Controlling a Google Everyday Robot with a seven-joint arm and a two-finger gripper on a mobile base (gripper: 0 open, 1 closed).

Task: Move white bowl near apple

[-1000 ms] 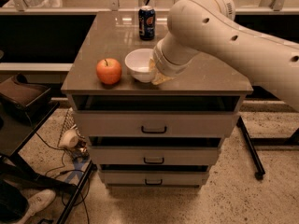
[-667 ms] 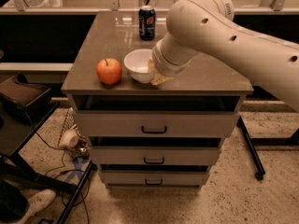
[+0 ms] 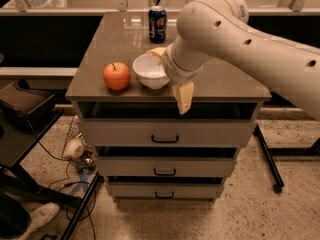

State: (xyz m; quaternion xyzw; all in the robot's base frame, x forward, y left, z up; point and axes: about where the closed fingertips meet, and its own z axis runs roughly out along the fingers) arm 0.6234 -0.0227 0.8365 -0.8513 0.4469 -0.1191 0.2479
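The apple [image 3: 116, 76] is sitting near the left front of the counter [image 3: 225, 81], its stem pointing up. Just to its right, the white bowl [image 3: 150, 72] is resting upright on the counter, close to the apple with a small gap between them. Farther back, a blue soda can [image 3: 157, 24] is standing upright. The gripper [image 3: 168, 80] is hovering at the bowl's right rim with its fingers spread wide. One tan finger [image 3: 157, 52] is reaching along the bowl's far side, and the other is hanging past the counter's front edge. It is clamping nothing. The white arm [image 3: 260, 49] is stretching in from the right.
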